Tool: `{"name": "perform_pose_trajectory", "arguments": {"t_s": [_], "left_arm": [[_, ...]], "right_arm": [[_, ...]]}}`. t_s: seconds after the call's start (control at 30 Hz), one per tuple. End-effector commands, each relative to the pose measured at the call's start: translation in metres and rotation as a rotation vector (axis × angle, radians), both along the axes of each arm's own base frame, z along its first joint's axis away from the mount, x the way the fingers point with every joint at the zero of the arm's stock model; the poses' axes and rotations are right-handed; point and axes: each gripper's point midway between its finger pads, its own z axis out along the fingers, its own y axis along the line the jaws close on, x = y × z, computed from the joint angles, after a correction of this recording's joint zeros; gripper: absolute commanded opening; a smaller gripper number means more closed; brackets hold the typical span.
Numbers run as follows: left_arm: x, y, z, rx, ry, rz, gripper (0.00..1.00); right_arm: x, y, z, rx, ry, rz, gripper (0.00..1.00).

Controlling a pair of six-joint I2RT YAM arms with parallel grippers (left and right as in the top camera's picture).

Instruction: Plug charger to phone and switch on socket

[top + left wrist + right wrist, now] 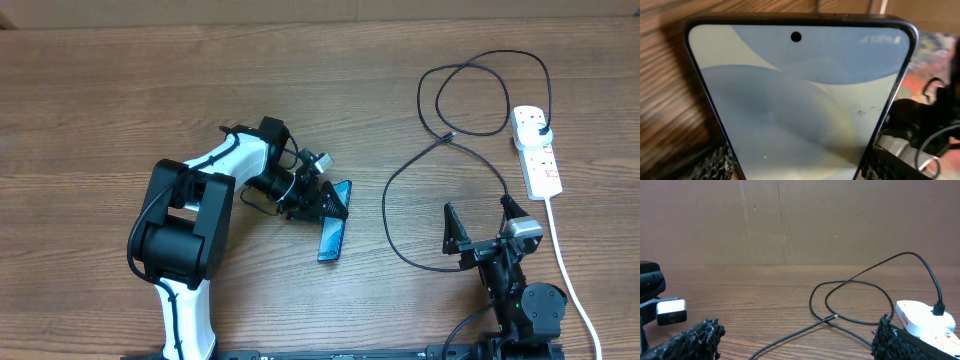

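The phone [332, 238] has a lit blue-white screen and is held tilted at the table's middle. My left gripper [322, 203] is shut on its middle. In the left wrist view the phone [800, 95] fills the frame between the two fingers [800, 169]. The charger, a thin black cable [400, 175], loops at the right, with its connector tip [453, 135] free on the table and its plug [541, 129] in the white socket [538, 158]. My right gripper [480, 228] is open and empty, and the tip [833, 316] lies ahead of its fingers [795, 342].
The socket's thick white cord [566, 265] runs down the right side to the front edge. The socket [920, 320] sits right beside my right gripper's right finger. The table is brown wood, with a cardboard wall [790, 220] behind it.
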Motion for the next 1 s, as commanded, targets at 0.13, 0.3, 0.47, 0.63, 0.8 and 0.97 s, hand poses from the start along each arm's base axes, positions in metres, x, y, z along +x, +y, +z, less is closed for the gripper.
{"name": "perform_pose_trajectory", "arguments": {"t_s": [0.13, 0.3, 0.47, 0.63, 0.8, 0.97], "left_arm": [[0.009, -0.022, 0.053, -0.359, 0.054, 0.058, 0.61], [0.017, -0.022, 0.081, -0.517, 0.096, 0.104, 0.61], [0.019, -0.021, 0.088, -0.528, 0.177, 0.136, 0.59], [0.019, -0.021, 0.088, -0.491, 0.277, 0.166, 0.59], [0.019, -0.021, 0.088, -0.428, 0.441, 0.214, 0.58], [0.019, -0.021, 0.088, -0.377, 0.569, 0.250, 0.57]], "right_arm": [[0.000, 0.000, -0.003, -0.005, -0.001, -0.005, 1.00], [0.000, 0.000, -0.003, -0.005, -0.001, -0.005, 1.00], [0.000, 0.000, -0.003, -0.005, -0.001, -0.005, 1.00], [0.000, 0.000, -0.003, -0.005, -0.001, -0.005, 1.00], [0.000, 0.000, -0.003, -0.005, -0.001, -0.005, 1.00], [0.000, 0.000, -0.003, -0.005, -0.001, -0.005, 1.00]]}}
